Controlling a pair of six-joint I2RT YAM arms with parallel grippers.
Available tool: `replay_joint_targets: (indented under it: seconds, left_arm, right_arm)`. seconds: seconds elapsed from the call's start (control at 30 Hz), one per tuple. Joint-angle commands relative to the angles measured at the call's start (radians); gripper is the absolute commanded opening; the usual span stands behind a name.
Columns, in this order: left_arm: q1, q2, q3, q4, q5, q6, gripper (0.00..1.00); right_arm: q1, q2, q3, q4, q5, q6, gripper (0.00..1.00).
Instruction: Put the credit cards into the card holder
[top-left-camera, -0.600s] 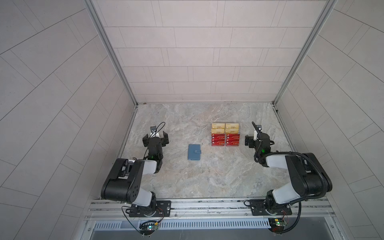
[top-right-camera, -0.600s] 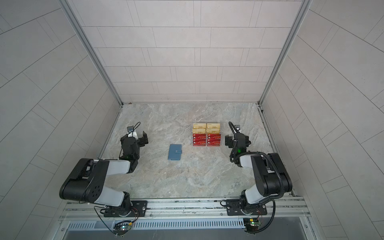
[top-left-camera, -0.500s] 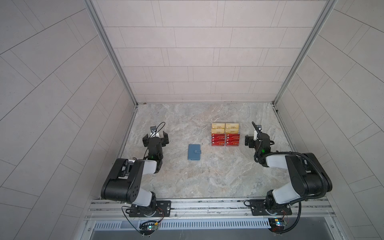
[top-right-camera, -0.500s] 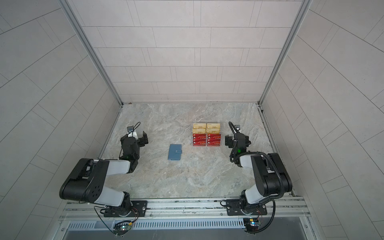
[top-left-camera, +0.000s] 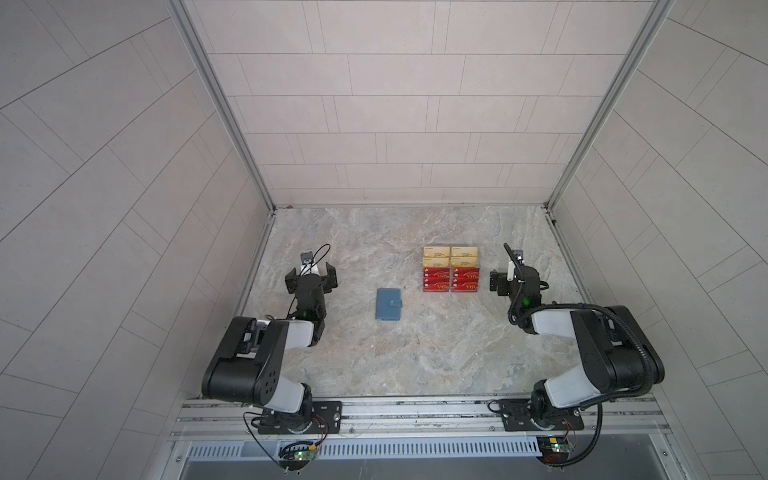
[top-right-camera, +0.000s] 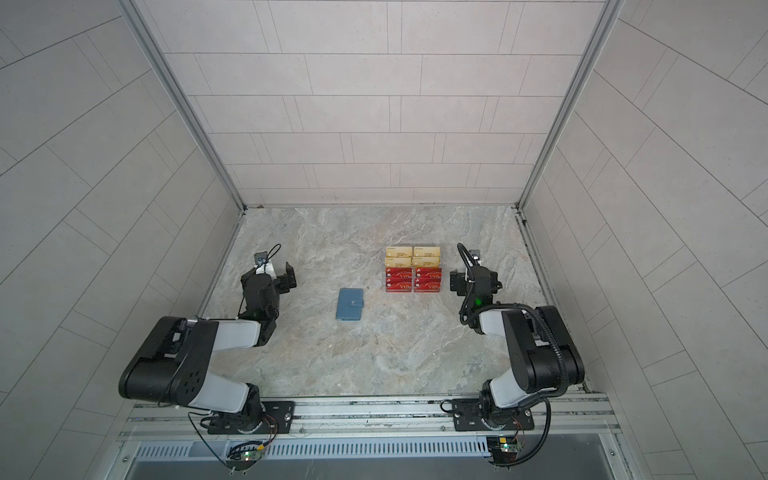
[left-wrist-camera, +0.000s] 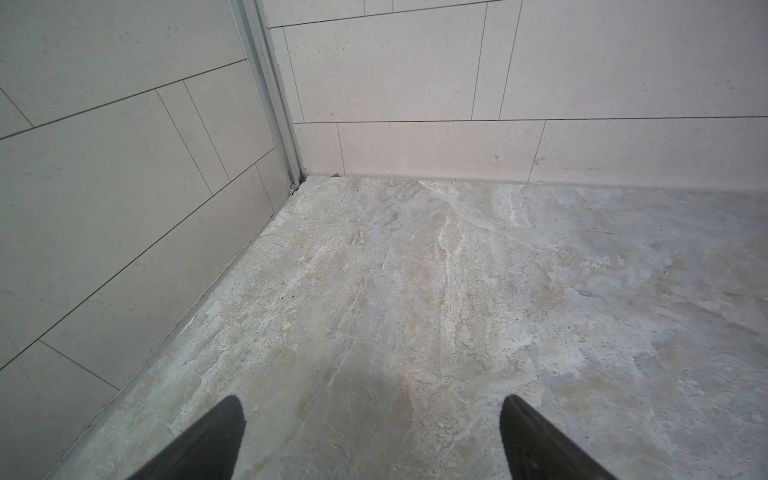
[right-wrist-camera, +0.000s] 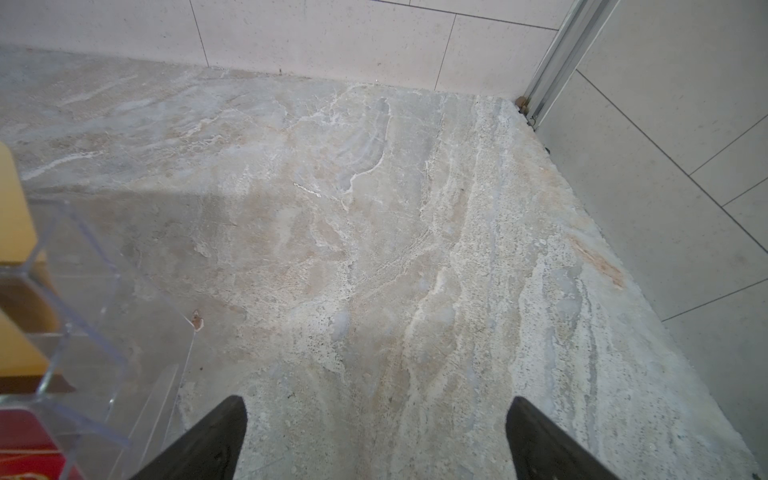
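The red credit cards (top-left-camera: 451, 279) (top-right-camera: 413, 279) stand in the front rows of a clear rack right of centre in both top views. One red corner (right-wrist-camera: 25, 453) shows in the right wrist view. The slate-blue card holder (top-left-camera: 388, 304) (top-right-camera: 349, 304) lies shut and flat near the middle, its snap tab fastened. My left gripper (top-left-camera: 311, 275) (top-right-camera: 270, 275) (left-wrist-camera: 371, 401) hovers open over bare floor left of the holder, with nothing between its fingers. My right gripper (top-left-camera: 515, 279) (top-right-camera: 475, 279) (right-wrist-camera: 377, 400) is open and empty just right of the rack.
Gold-yellow cards (top-left-camera: 450, 257) (right-wrist-camera: 12, 216) fill the back rows of the clear acrylic rack (right-wrist-camera: 95, 332). Tiled walls enclose the marble floor (top-left-camera: 415, 353) on three sides. A metal rail (top-left-camera: 415, 409) carrying both arm bases runs along the front edge.
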Motion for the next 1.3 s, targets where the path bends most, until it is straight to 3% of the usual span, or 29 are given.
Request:
replay_joint_targets:
  seconds: [0.0, 0.73, 1.0, 1.13, 1.27]
  left_arm:
    - [0.000, -0.010, 0.010, 0.003, 0.003, 0.006, 1.00]
    - [0.001, -0.043, 0.004, -0.006, -0.013, -0.004, 1.00]
    - [0.021, -0.172, 0.092, -0.273, -0.039, -0.035, 1.00]
    - [0.014, -0.244, 0.209, -0.567, -0.099, -0.089, 1.00]
    - [-0.010, -0.321, 0.321, -0.830, -0.048, -0.140, 1.00]
  right_arm:
    - [0.002, 0.005, 0.019, 0.000, 0.010, -0.011, 1.00]
    - [0.002, -0.003, 0.012, 0.009, 0.011, -0.014, 1.00]
    - [0.002, -0.153, 0.138, -0.322, 0.049, 0.004, 0.99]
    - [0.010, -0.205, 0.258, -0.542, 0.072, 0.026, 0.96]
    - [0.034, -0.278, 0.301, -0.663, 0.060, 0.016, 0.92]
